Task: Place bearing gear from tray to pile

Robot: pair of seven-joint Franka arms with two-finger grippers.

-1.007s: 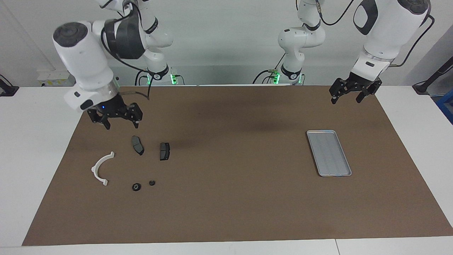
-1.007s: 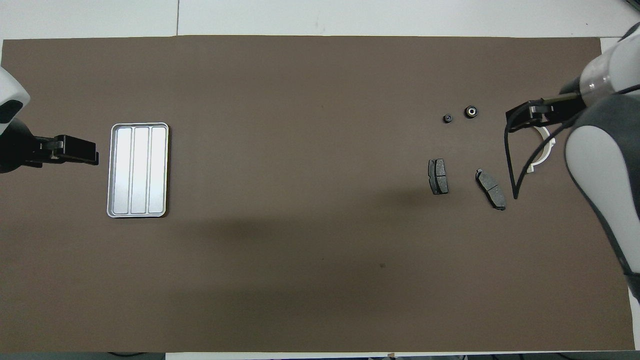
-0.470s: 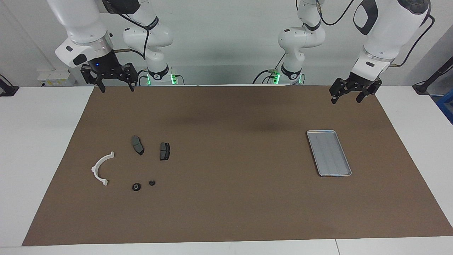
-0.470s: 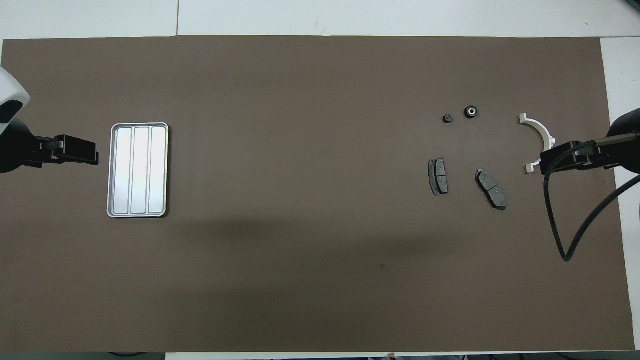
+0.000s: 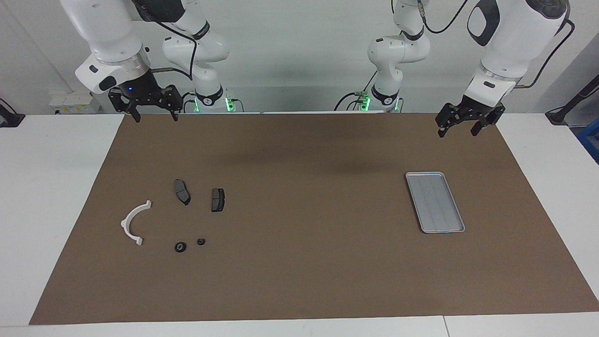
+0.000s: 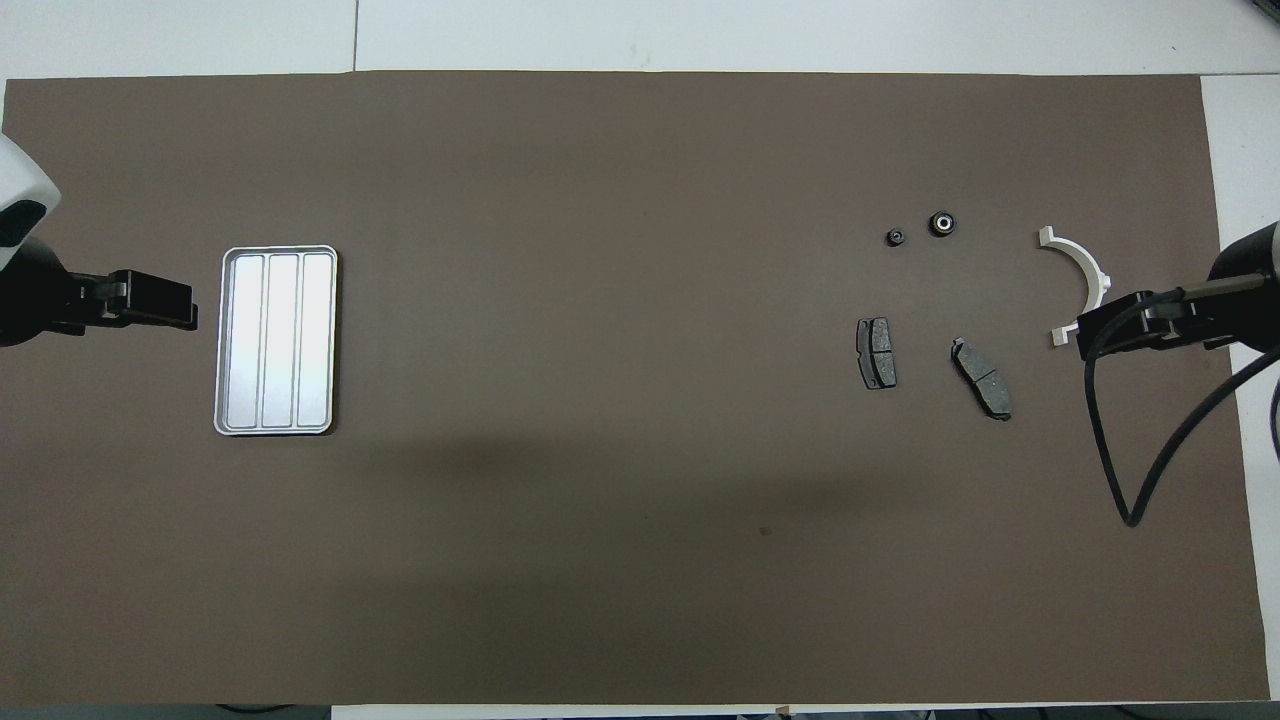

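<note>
The silver ribbed tray [image 5: 435,202] [image 6: 277,340] lies empty at the left arm's end of the brown mat. At the right arm's end a small black round bearing gear [image 5: 179,246] [image 6: 942,223] rests on the mat, with a smaller black round part [image 5: 200,241] [image 6: 896,237] beside it. Both sit with the pile: a white half-ring bracket [image 5: 132,222] [image 6: 1082,270] and two dark brake pads [image 5: 182,191] [image 5: 217,200]. My right gripper [image 5: 154,117] [image 6: 1085,335] hangs open and empty over the mat's edge by its base. My left gripper [image 5: 457,132] [image 6: 185,313] waits open and empty over its end of the mat.
The brown mat [image 5: 309,262] covers most of the white table [image 5: 51,187]. A black cable [image 6: 1130,470] loops down from the right arm over the mat's end.
My right arm has lifted away from above the pile and drawn back to the mat's edge by its base, still open. The left arm and all parts have stayed put.
</note>
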